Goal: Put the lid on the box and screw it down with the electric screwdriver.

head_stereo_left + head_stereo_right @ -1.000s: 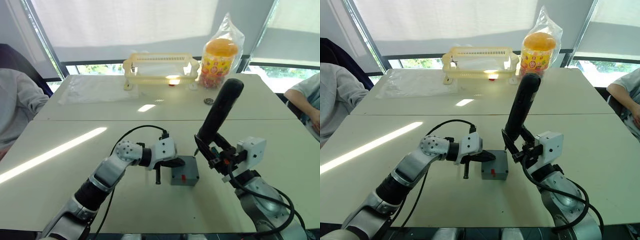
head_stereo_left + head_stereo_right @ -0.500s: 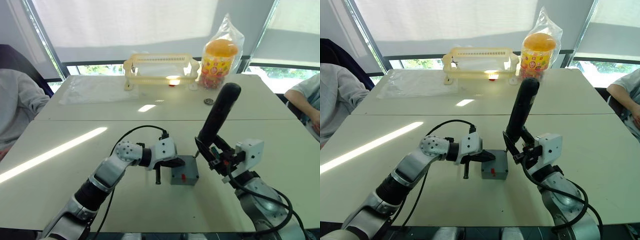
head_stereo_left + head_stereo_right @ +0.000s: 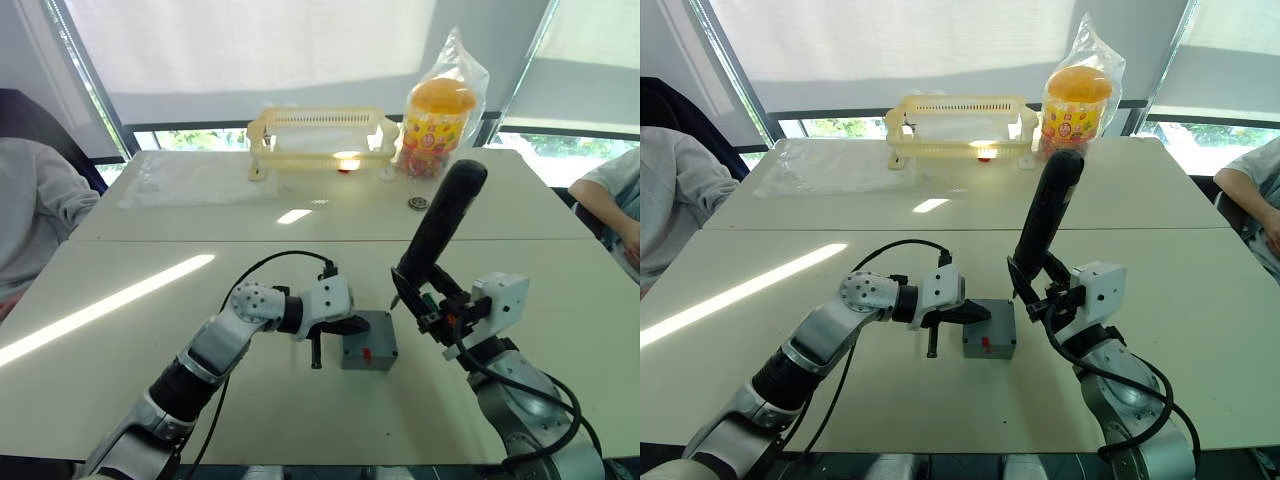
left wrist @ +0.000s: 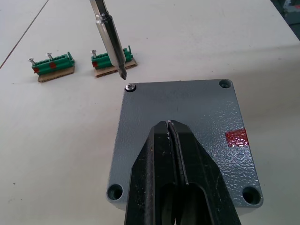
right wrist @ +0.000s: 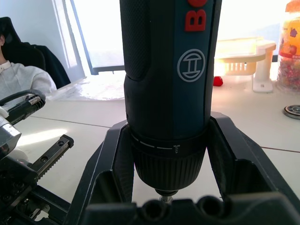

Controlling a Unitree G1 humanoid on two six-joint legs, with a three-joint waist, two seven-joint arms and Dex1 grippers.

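Note:
The grey box [image 3: 368, 356] stands at mid-table, red mark facing me, with the flat grey lid [image 4: 187, 101] on top. My left gripper [image 4: 173, 136] is shut with nothing between its fingers, its tips resting on the lid's middle. A screw [image 4: 131, 87] sits in one lid corner; the other corner holes look bare. My right gripper [image 3: 435, 305] is shut on the black electric screwdriver [image 3: 440, 225], held tilted just right of the box. The bit tip [image 4: 123, 75] hangs just above that screw.
Two green connector pieces [image 4: 52, 63] lie on the table beyond the box. At the back stand a yellow basket [image 3: 318, 135] and a bagged orange jar [image 3: 438, 110], with a small round disc [image 3: 418, 203] nearby. People sit at the left [image 3: 30, 210] and right [image 3: 610, 190] edges.
The screwdriver dipped slightly half a second ago and has risen back a little. The left gripper and the box have stayed put.

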